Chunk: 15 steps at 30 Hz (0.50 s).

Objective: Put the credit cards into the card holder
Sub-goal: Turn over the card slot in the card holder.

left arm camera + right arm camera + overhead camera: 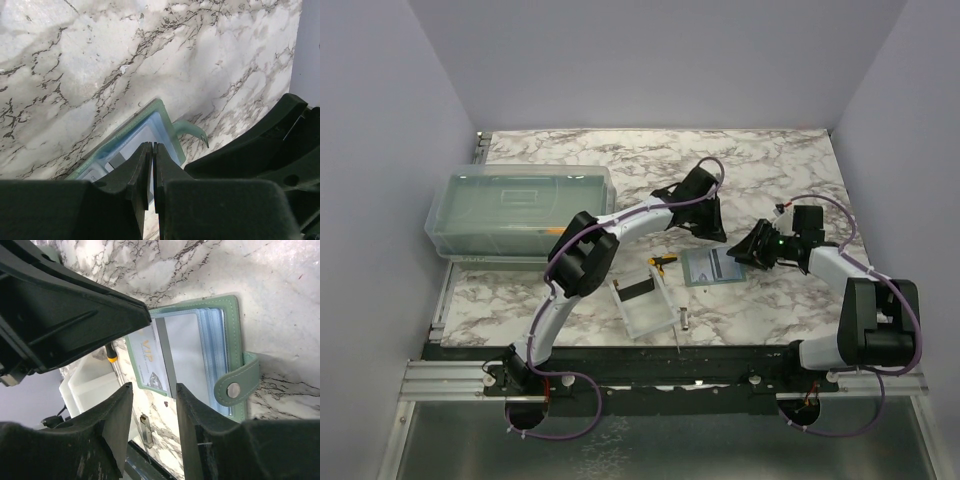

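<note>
Clear tray (655,322): nearest the arm bases, left of centre on the table (770,310); holds a black card (638,290), well apart from both pincers.
Tool (663,262): orange-handled, just beyond the tray, between the tray and the card holder.
Card holder (712,267): lies open and flat, right of centre, just beyond and right of the tray; long axis runs left to right, slightly tilted; strap with snap (232,390) hangs off one end.
Cards on the holder: white card with gold "VIP" lettering on one leaf; grey card (187,347) with a dark stripe over the stacked sleeves of the other leaf, lying within the holder's edges; cannot tell whether seated in a sleeve.
Right pincer (153,390): just right of the holder, pointing left at it; about half open, gripping nothing visible; gap lines up with the grey card's striped end.
Left pincer (152,147): over the holder's far side, tips hovering by its edge; closed to a thin slit, nothing seen between; not touching the holder.
Deciding relation: grey card lies left of the right pincer, the nearer one; probably needs a push to the left.
Lidded box (520,205): far left, well apart.
</note>
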Each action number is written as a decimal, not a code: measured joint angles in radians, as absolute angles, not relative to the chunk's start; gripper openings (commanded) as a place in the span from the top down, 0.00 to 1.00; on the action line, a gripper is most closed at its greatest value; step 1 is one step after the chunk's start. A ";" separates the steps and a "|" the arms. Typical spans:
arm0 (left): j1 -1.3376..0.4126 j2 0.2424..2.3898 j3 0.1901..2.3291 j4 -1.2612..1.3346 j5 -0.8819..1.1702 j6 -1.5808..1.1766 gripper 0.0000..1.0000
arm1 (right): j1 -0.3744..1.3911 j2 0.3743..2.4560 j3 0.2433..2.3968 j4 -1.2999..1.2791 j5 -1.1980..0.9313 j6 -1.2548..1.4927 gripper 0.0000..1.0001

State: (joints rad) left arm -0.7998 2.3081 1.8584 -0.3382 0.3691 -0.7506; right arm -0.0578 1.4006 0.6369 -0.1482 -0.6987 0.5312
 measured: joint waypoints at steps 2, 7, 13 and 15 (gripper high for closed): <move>-0.797 2.304 1.858 -0.338 0.369 -0.751 0.87 | -0.058 1.409 0.637 -0.148 -0.698 0.530 0.55; -0.798 2.276 1.831 -0.337 0.369 -0.746 0.87 | -0.058 1.415 0.637 -0.155 -0.666 0.521 0.53; -0.799 2.236 1.740 -0.318 0.376 -0.744 0.91 | -0.058 1.418 0.637 -0.174 -0.633 0.511 0.53; -0.799 2.236 1.714 -0.314 0.378 -0.744 0.91 | -0.058 1.426 0.637 -0.173 -0.633 0.510 0.53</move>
State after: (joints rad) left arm -0.7986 2.2364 1.7142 -0.3138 0.3782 -0.7441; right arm -0.0578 1.4258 0.6369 -0.1734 -0.6327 0.5102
